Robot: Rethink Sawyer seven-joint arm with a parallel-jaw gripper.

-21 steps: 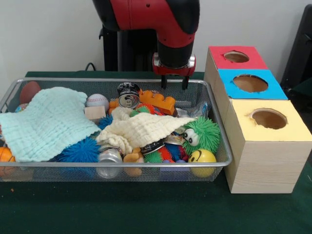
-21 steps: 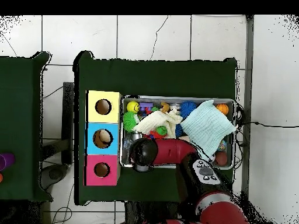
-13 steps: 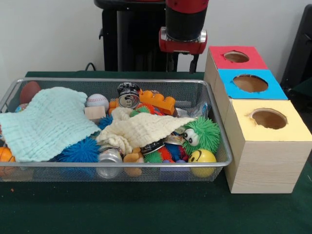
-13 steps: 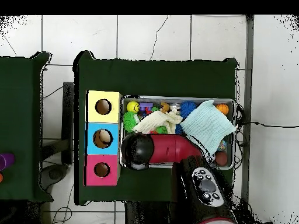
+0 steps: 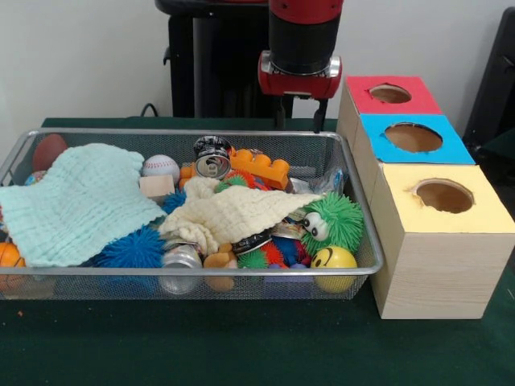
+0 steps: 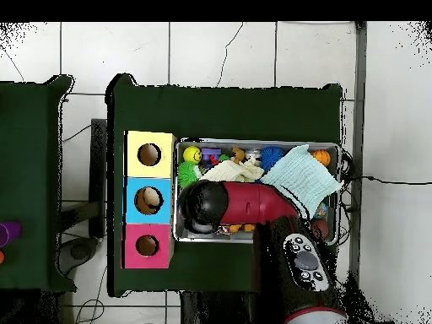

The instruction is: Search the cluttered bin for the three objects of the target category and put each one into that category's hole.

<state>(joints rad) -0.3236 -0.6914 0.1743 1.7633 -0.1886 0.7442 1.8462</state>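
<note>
Dark green cloth covers the surface (image 5: 241,346), and from the front the pincer (image 5: 298,122) hangs above the far rim of the wire bin (image 5: 185,285), its two short prongs spread apart with nothing between them. Just below it and a touch toward the camera sits an orange toy block (image 5: 261,167), with a crushed can (image 5: 212,156) beside that. Further forward of the pincer a cream cloth (image 5: 233,214) drapes over the clutter; a green fuzzy ball with eyes (image 5: 334,223) and a yellow smiley ball (image 5: 334,259) sit at the near corner. Well off to one side lie a pale mint cloth (image 5: 76,201), a baseball (image 5: 161,167) and a blue spiky ball (image 5: 133,249). On the other side of the pincer stands the wooden box, with its red hole (image 5: 390,93) nearest, then the blue hole (image 5: 413,137), then the yellow hole (image 5: 443,195).

Switching overhead: the red arm (image 6: 253,207) reaches across the bin (image 6: 339,152), its black end hiding the pincer over the bin's end closest to the box (image 6: 149,245). The mint cloth (image 6: 295,177) lies beyond the arm.
</note>
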